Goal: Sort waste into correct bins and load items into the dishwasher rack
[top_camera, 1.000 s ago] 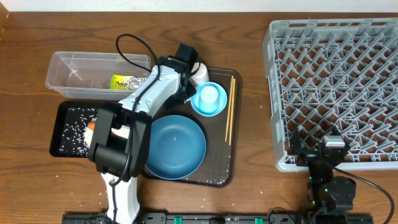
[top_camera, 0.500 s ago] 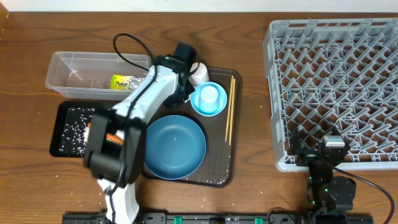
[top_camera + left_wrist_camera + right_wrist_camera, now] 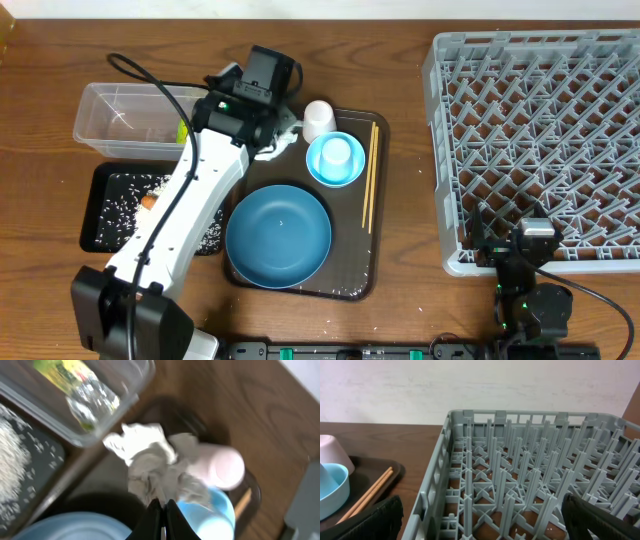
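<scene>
We have the left gripper [image 3: 161, 510] pinched shut on a crumpled paper wrapper [image 3: 152, 460], held over the brown tray's [image 3: 376, 230] far-left corner, just beside the clear tub [image 3: 105, 125], which is likely its bin. The right gripper [image 3: 535, 235] is wide open and empty, idle by the rack's [image 3: 520, 470] near edge.

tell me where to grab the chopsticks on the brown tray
Come straight down from above and pinch both chopsticks across their width, toward their near end. They lie flat and side by side, and the light-blue bowl crowds their far half.
</scene>
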You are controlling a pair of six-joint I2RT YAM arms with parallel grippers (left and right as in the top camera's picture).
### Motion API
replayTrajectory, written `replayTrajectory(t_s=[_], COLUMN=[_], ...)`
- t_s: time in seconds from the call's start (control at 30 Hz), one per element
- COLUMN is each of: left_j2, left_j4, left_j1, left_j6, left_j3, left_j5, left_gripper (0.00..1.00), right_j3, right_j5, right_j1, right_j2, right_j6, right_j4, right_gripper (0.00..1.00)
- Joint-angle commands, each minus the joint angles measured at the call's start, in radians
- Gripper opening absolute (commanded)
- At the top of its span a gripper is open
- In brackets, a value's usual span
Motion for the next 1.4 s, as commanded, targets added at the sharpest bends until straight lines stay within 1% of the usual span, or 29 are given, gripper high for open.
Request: replayTrajectory(t_s=[0.0, 0.17, 0.27, 0.3, 0.33, 0.37, 0.4, 0.47, 0.63, 0.73, 0.8, 0.97, 1.2, 1.3, 1.37], left_j2=[-0.003, -0.003, 0.002, 0.004, 0.006, 0.008, 0.010, 0.010, 0.010, 0.019, 0.034, 0.111, 0.258, 0.304, 0.327], left_j4=[0.024, 0.064, 0.082, 0.087, 0.088, 0.087, 0.085, 0.079, 0.062, 0.031, 0.026, 0.015, 0.029, 0.065, 0.087], left_j1=[0.033, 0.091, 0.143, 0.159, 0.172, 0.185, 0.195, 0.206, 0.204, 0.191, 0.173, 0.122, 0.076, 0.067, 0.067], left_j6=[0.009, 0.009, 0.009, 0.009, 0.009, 0.009, 0.009, 0.010, 0.044, 0.043, 0.043, 0.042, -0.002, -0.002, -0.002], left_j3=[-0.002, -0.002, -0.002, -0.002, -0.002, -0.002, -0.002, -0.002, -0.002, -0.002, -0.005, -0.011, -0.012, -0.012, -0.012], left_j5=[-0.187, -0.326, -0.338, -0.338, -0.338, -0.337, -0.328, -0.277, -0.069, 0.071, 0.128, 0.138, 0.161, 0.160, 0.161], left_gripper=[0.06, 0.06, 0.06, 0.11, 0.37, 0.66, 0.84, 0.87, 0.91, 0.92, 0.92, 0.92, 0.91, 0.87, 0.83], right_j3=[-0.002, -0.002, -0.002, -0.002, -0.002, -0.002, -0.002, -0.002, -0.002, -0.002, -0.002, -0.002, -0.002, -0.002, -0.002], right_j5=[0.000, 0.000, 0.000, 0.000, 0.000, 0.000, 0.000, 0.000, 0.000, 0.000, 0.000, 0.000, 0.000, 0.000, 0.000], right_j1=[-0.002, -0.003, -0.002, -0.002, -0.002, -0.002, -0.002, -0.002, -0.002, -0.002, -0.002, -0.002, -0.002, -0.002, -0.002], right_j2=[-0.003, -0.003, -0.003, -0.003, -0.003, -0.003, -0.003, -0.003, -0.003, -0.003, -0.003, -0.003, -0.003, -0.003, -0.003], right_j6=[-0.008, -0.008, -0.008, -0.008, -0.008, -0.008, -0.008, -0.008, -0.008, -0.008, -0.008, -0.008, -0.008, -0.008, -0.008], right_j4=[-0.004, -0.004, -0.004, -0.004, -0.004, -0.004, -0.004, -0.004, -0.004, -0.004, -0.004, -0.004, -0.004, -0.004, -0.004], right_gripper=[0.99, 0.99, 0.99, 0.99, 0.99, 0.99, 0.99, 0.99, 0.99, 0.99, 0.99, 0.99, 0.99, 0.99, 0.99])
